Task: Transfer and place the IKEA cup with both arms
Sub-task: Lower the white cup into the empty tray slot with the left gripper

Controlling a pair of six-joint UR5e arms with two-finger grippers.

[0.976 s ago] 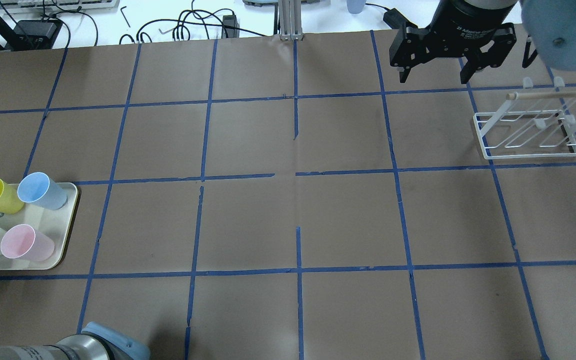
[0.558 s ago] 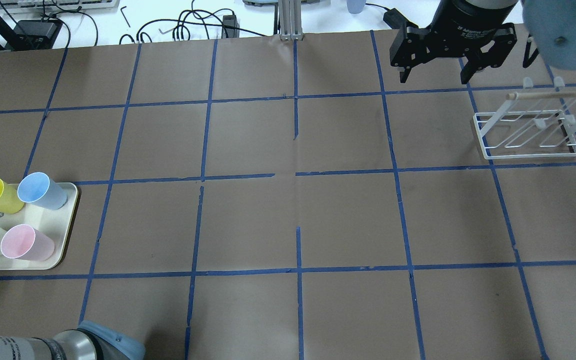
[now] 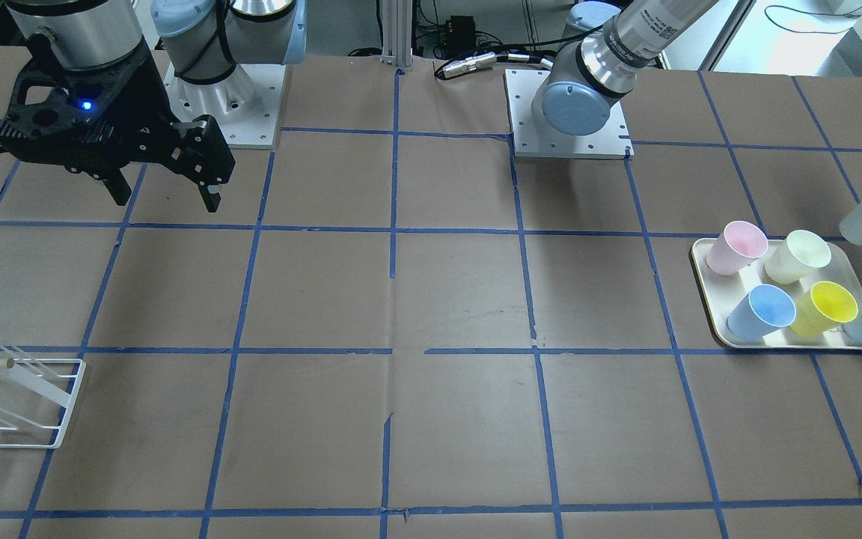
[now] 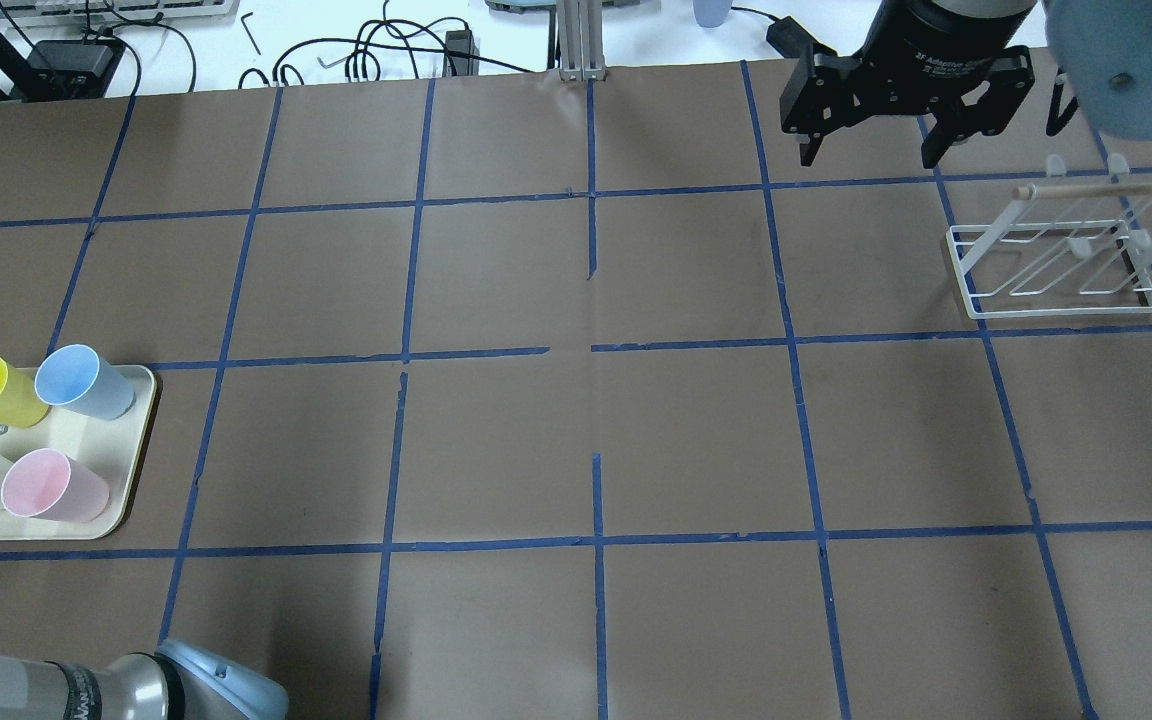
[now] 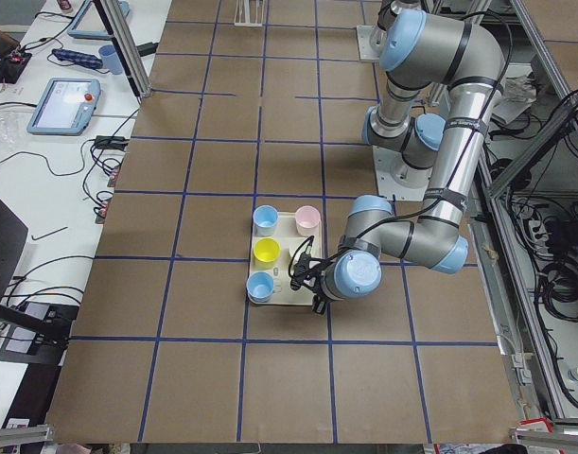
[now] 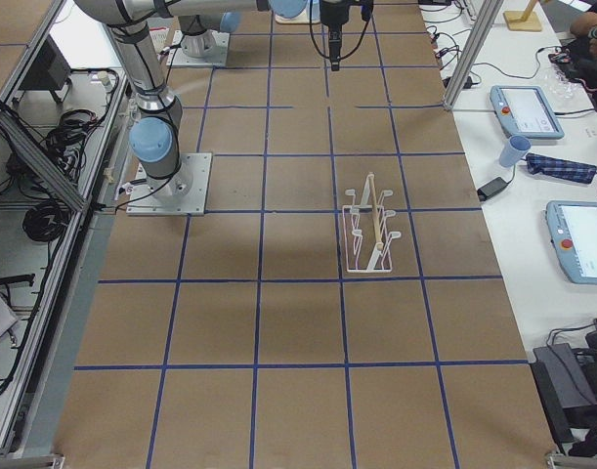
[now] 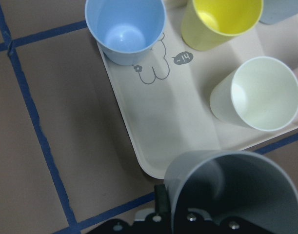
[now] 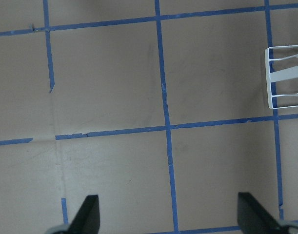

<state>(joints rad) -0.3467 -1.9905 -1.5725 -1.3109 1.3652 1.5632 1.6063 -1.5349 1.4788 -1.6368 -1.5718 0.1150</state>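
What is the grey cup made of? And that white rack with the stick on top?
The grey cup looks like plastic: it is smooth and thin-walled, with a soft, dull sheen. The white rack seems to be thin metal wire painted white, though I can't be sure. Its stick looks like bare pale wood.
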